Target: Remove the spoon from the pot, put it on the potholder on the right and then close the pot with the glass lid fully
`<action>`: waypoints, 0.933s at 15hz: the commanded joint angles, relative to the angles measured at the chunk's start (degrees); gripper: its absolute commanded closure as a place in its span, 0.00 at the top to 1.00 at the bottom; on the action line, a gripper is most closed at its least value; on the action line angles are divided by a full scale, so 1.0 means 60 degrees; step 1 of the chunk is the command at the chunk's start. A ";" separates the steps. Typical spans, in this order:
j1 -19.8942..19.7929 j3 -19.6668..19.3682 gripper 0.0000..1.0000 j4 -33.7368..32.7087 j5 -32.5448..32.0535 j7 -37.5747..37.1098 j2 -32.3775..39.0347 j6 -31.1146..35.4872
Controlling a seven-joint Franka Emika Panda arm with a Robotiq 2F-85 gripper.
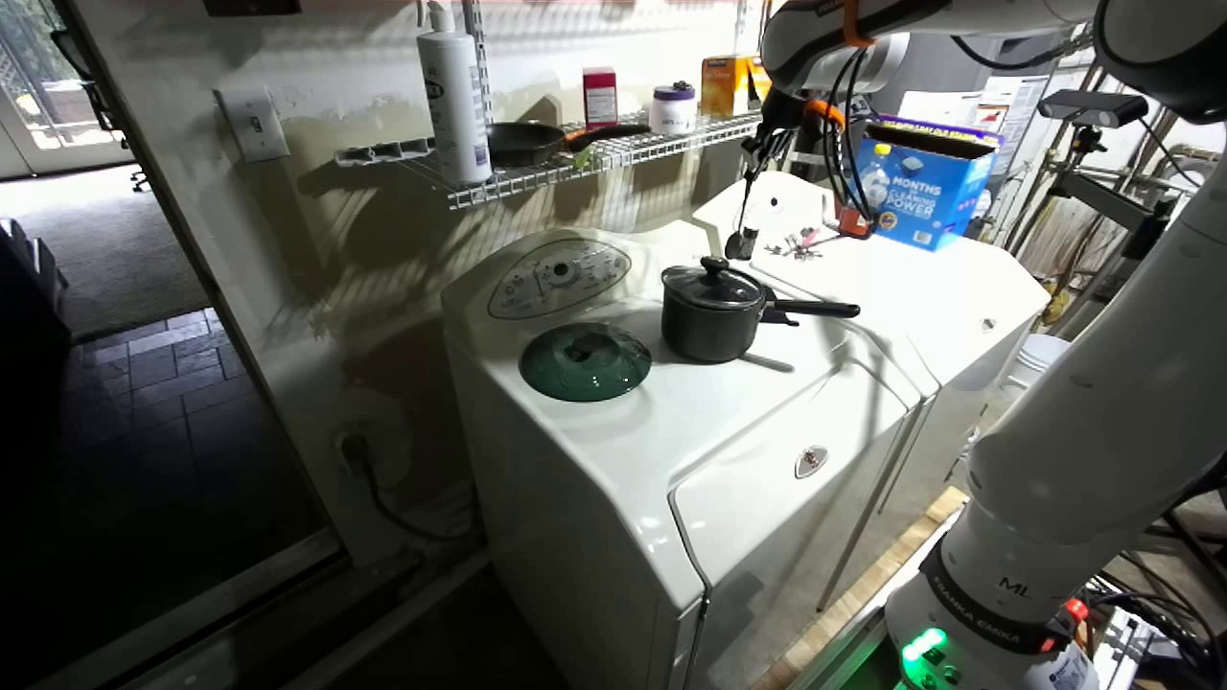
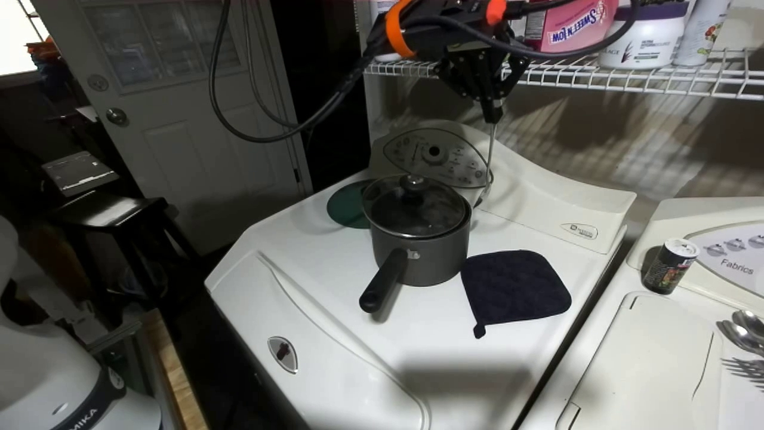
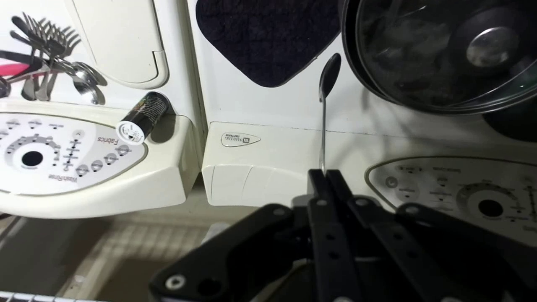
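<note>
My gripper (image 2: 492, 114) is shut on the end of the spoon's thin handle. The spoon (image 2: 491, 152) hangs down, bowl lowest, behind the pot. In the wrist view the gripper (image 3: 324, 173) holds the spoon, whose bowl (image 3: 330, 76) shows between the potholder (image 3: 268, 37) and the pot. The dark grey pot (image 1: 707, 331) stands on the white machine. The glass lid (image 2: 391, 209) lies on top of the pot, a little off centre, leaving some rim showing at one side. The dark blue potholder (image 2: 516, 286) lies flat beside the pot. In an exterior view the pot mostly hides it.
A dark green disc (image 1: 585, 374) lies beside the pot. The pot's handle (image 2: 385, 280) sticks out over the machine top. A raised control panel (image 2: 436, 155) and a wire shelf (image 2: 597, 77) stand behind. A black can (image 2: 670, 266) and cutlery (image 3: 50, 50) are on the neighbouring machine.
</note>
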State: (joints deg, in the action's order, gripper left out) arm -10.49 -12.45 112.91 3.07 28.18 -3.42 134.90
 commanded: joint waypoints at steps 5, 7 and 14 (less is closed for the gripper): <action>-0.0311 -0.0509 0.01 -0.0221 0.1610 -0.0809 0.0060 -0.0396; -0.0438 -0.0695 0.01 -0.0330 0.2181 -0.0930 0.0190 -0.0690; -0.0992 -0.1083 0.01 -0.0969 0.3762 -0.1388 0.1267 -0.1506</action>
State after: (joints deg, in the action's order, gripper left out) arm -14.92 -18.74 111.64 21.03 21.46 -0.22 128.64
